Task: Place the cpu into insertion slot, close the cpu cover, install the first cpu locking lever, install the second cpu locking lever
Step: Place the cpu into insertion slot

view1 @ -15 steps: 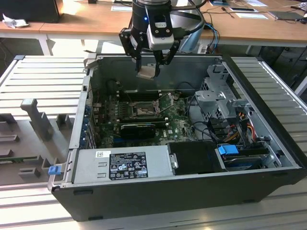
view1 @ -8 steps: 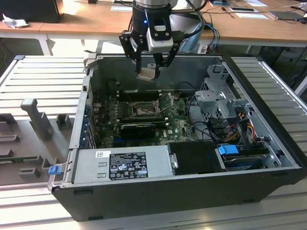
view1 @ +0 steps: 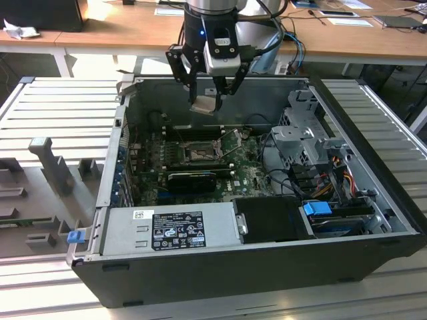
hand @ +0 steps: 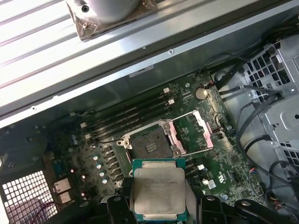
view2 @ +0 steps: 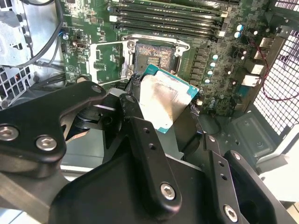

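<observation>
My gripper hangs above the open computer case, shut on the cpu, a flat square chip with a pale metal top. Both wrist views show the cpu clamped by its edges between the black fingers, in the air above the motherboard. The insertion slot lies bare below and a little ahead of the chip, and is seen from outside as the insertion slot. The cpu cover is swung open beside the slot. A thin wire lever stands raised.
Memory slots run along one side of the socket. A black card lies in front of it. The power supply, drive cage and loose cables fill the case's near side and the exterior view's right.
</observation>
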Motion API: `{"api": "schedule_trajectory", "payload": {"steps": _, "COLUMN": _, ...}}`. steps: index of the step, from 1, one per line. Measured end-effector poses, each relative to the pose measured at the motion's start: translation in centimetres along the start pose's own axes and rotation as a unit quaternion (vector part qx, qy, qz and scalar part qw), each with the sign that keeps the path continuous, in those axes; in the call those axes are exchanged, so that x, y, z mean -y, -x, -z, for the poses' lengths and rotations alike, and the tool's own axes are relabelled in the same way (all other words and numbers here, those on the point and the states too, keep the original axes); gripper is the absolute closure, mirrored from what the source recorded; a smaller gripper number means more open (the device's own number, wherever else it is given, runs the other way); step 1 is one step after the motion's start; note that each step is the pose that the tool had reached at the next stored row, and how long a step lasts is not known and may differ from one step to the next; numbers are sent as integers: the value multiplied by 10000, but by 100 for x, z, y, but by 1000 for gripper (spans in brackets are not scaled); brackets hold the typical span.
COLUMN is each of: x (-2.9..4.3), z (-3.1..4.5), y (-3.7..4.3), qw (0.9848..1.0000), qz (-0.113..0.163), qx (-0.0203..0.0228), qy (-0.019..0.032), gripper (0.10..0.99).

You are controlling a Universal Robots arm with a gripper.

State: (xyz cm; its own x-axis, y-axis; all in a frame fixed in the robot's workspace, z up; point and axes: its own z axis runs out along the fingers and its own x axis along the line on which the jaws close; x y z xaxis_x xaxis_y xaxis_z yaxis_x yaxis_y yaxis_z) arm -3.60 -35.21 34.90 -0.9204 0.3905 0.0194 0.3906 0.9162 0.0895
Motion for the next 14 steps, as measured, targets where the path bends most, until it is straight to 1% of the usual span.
{"api": "schedule_trajectory", "payload": {"steps": 5, "x": 0, "z": -5, "y": 0, "qw": 10000, "qz": -90, "qx": 8, "qy": 2, "gripper": 557}}
{"api": "schedule_trajectory", "payload": {"steps": 14, "x": 1, "z": -7, "y": 0, "qw": 9993, "qz": -381, "qx": 34, "qy": 8, "gripper": 557}}
